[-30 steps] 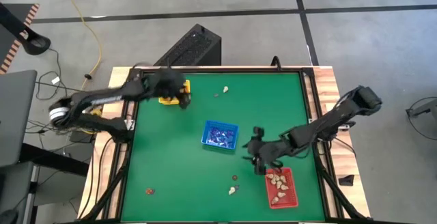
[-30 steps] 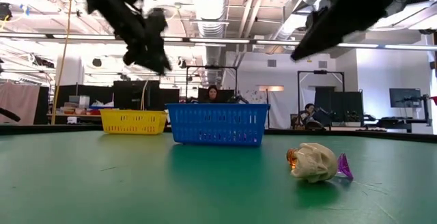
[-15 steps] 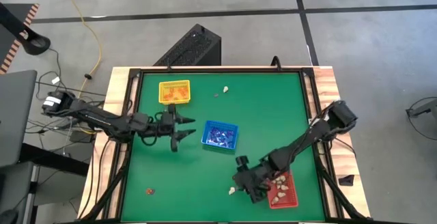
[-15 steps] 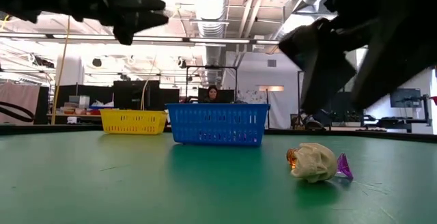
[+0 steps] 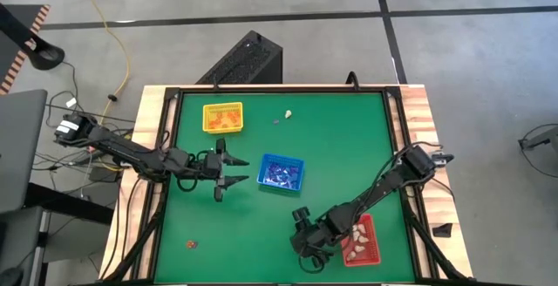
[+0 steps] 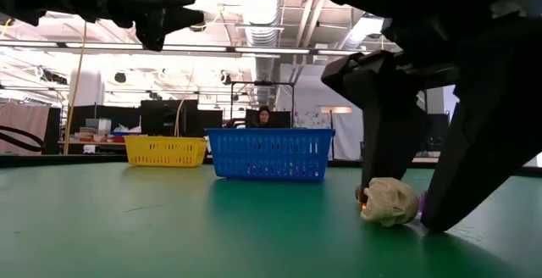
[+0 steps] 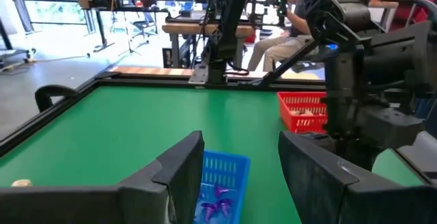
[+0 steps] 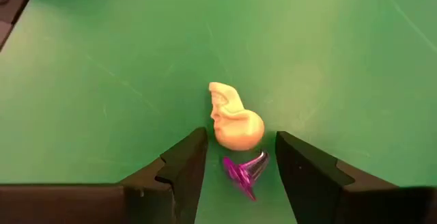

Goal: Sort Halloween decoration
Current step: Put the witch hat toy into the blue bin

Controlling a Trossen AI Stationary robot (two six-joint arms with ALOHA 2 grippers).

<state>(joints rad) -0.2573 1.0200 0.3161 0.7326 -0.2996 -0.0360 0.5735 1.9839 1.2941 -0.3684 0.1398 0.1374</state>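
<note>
The right end effector is down at the bench just beside the red tray, its fingers apart on both sides of a cream-white trinket and a small purple trinket that lie touching each other, probably so that it can close on one piece without pushing the other. The left end effector waits above the bench beside the blue tray, fingers also apart and holding nothing. More Halloween decoration is sorted already, cream-white pieces in the red tray, and loose ones lie to the right of the yellow tray and at the front of the bench.
</note>
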